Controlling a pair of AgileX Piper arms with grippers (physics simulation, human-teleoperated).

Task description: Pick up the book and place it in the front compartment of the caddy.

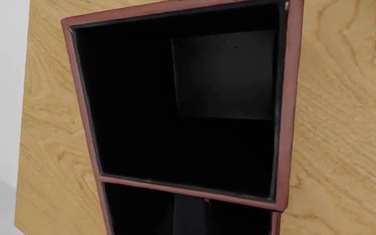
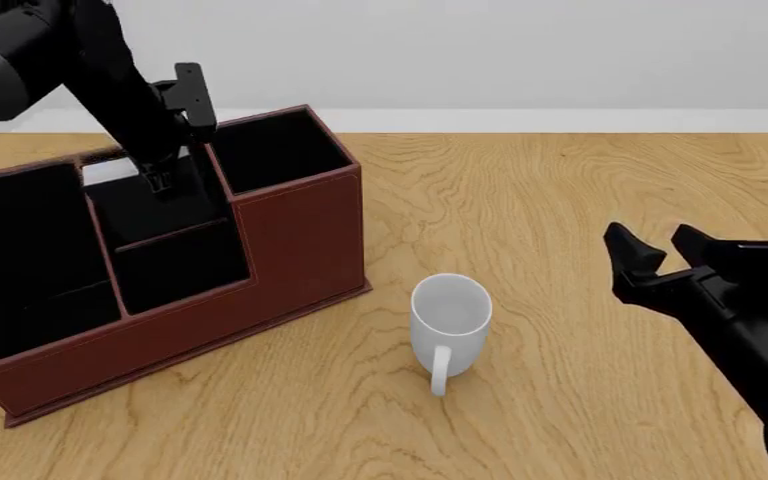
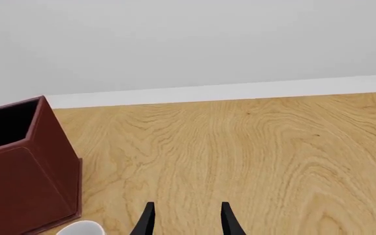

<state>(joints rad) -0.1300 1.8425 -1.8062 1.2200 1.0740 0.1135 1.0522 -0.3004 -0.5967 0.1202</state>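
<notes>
The main risk from here is a wrong compartment; the caddy (image 2: 291, 240) has several black open boxes side by side in the left half of the front view, and its dark insides hide where one box ends and the next begins; a book let go over the rear middle box instead of the lower front one would, in my judgement, fail the task; a second risk is the left gripper (image 2: 157, 180) catching a thin reddish rim on its way up and dragging the caddy across the table (image 2: 598, 180); the white mug (image 2: 451, 310) stands well apart, at centre bottom, and seems out of harm's way

The book (image 2: 111, 170) shows in the front view only as a white strip at upper left, just beside the left gripper and inside the caddy's middle section; in the left wrist view a flat dark grey patch (image 1: 224, 73) deep in one box is the empty box's own floor, not the book; no fingers appear there, so I cannot tell whether the left jaws grasp it or have let it go

The right gripper (image 2: 651, 240) hangs at the right of the frame over bare wood, jaws spread and empty, far from book and caddy
</notes>
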